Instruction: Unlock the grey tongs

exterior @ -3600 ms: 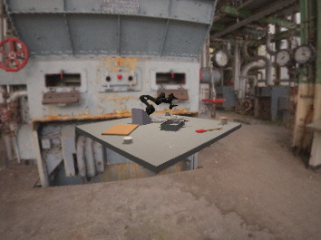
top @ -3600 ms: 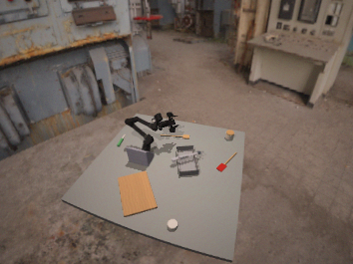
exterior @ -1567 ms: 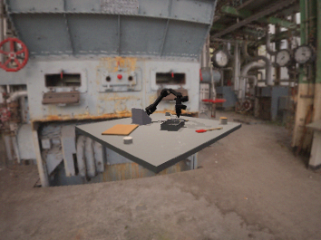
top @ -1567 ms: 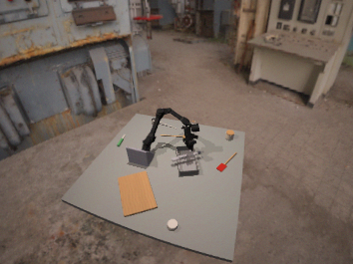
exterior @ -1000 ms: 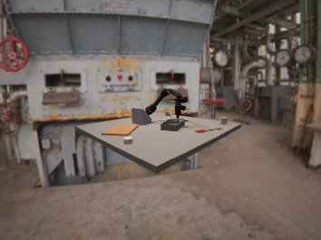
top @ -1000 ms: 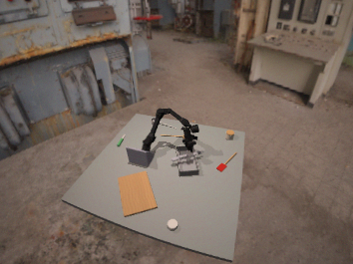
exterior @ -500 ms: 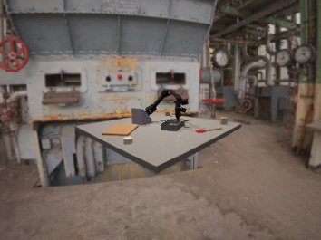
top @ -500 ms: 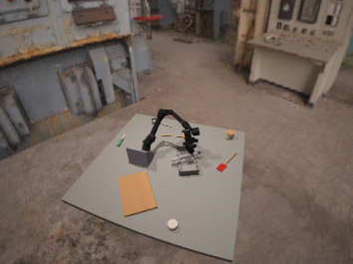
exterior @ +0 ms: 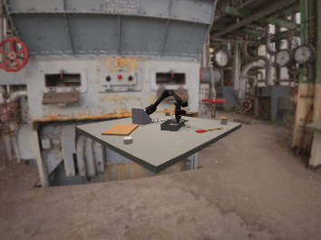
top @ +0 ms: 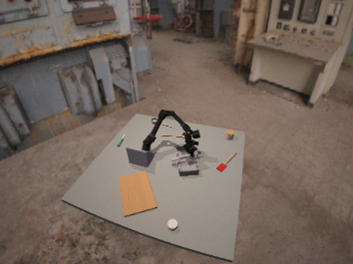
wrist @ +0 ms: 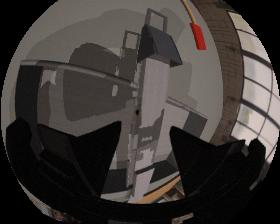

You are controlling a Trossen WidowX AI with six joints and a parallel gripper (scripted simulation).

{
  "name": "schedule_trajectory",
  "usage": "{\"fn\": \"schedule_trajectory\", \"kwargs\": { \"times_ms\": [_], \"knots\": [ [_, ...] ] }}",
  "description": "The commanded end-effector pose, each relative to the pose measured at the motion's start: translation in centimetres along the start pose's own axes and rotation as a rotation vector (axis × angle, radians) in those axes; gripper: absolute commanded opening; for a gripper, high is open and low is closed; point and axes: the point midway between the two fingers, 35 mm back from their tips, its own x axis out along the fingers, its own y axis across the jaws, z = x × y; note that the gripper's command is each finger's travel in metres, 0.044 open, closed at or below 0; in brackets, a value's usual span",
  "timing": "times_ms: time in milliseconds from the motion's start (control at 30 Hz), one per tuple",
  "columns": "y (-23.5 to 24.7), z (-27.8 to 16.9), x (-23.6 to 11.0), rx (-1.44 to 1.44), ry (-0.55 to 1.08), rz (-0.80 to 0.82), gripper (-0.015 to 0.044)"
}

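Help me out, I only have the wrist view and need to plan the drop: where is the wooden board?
Observer: The wooden board lies flat on the table, on the opposite side of the roasting tin from the red spatula.
Operator: Anything on it?
Observer: The top view shows nothing on it. A white puck sits apart from it, nearer the table edge.
Operator: How low is the end effector?
Observer: In the exterior view, the end effector hangs open close over the tin, above the tongs. Whether it touches them is too small to tell.
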Motion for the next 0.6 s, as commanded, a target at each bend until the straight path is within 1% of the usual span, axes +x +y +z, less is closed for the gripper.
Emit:
{"fn": "schedule_trajectory", "kwargs": {
  "times_ms": [0, 333, 567],
  "knots": [
    [-0.1, -0.1, 0.8, 0.004, 0.002, -0.004, 0.0260],
    [0.0, -0.2, 2.1, 0.004, 0.001, -0.003, 0.0260],
    [0.1, -0.1, 1.7, 0.000, 0.000, 0.001, 0.0076]
  ]
}}
